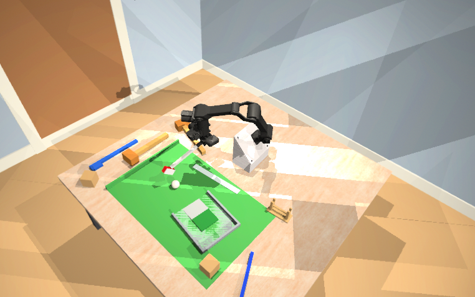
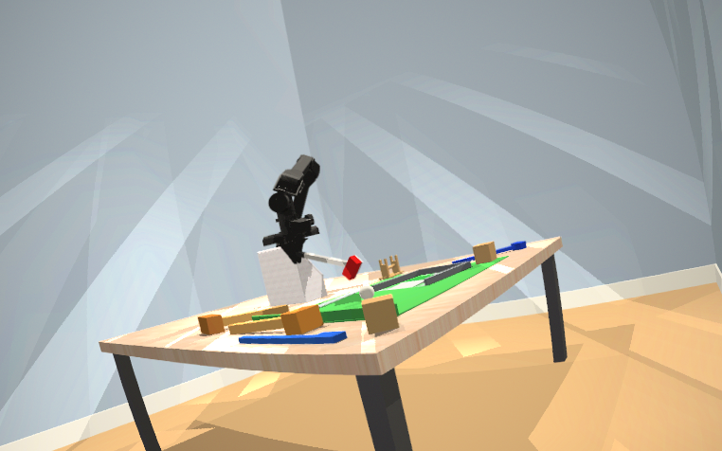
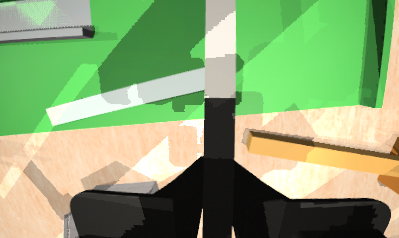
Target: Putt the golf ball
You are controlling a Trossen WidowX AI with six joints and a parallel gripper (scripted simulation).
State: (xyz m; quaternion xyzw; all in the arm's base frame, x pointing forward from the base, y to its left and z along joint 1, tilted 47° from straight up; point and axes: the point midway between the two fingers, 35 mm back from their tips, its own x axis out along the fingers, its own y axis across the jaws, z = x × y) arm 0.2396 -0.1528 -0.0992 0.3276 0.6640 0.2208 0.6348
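Note:
My gripper [image 1: 197, 146] [image 2: 297, 260] [image 3: 215, 162] is shut on the putter's handle, above the mat's arm-side edge. The putter's pale shaft [image 1: 183, 158] [image 2: 323, 258] [image 3: 220, 40] reaches out over the green mat [image 1: 139, 199]. Its red head [image 1: 166, 169] [image 2: 352, 267] hangs above the mat in the scene 2 view, tilted; the wrist view does not show it. The white ball [image 1: 175, 183] [image 2: 366, 291] rests on the mat, apart from the head. The pale ramp [image 1: 196, 208] leads to the raised green [image 1: 205, 219], inside grey rails [image 1: 187, 233].
A white strip [image 1: 215, 178] [image 3: 128, 100] lies on the mat. Two orange mallets [image 1: 130, 156] [image 2: 210, 324] and a blue club [image 1: 113, 153] [image 2: 291, 338] lie beyond the mat's walled end. Wooden blocks [image 1: 89, 178] [image 1: 209, 265], a wooden stand [image 1: 279, 213] and another blue club [image 1: 247, 273] stand or lie around.

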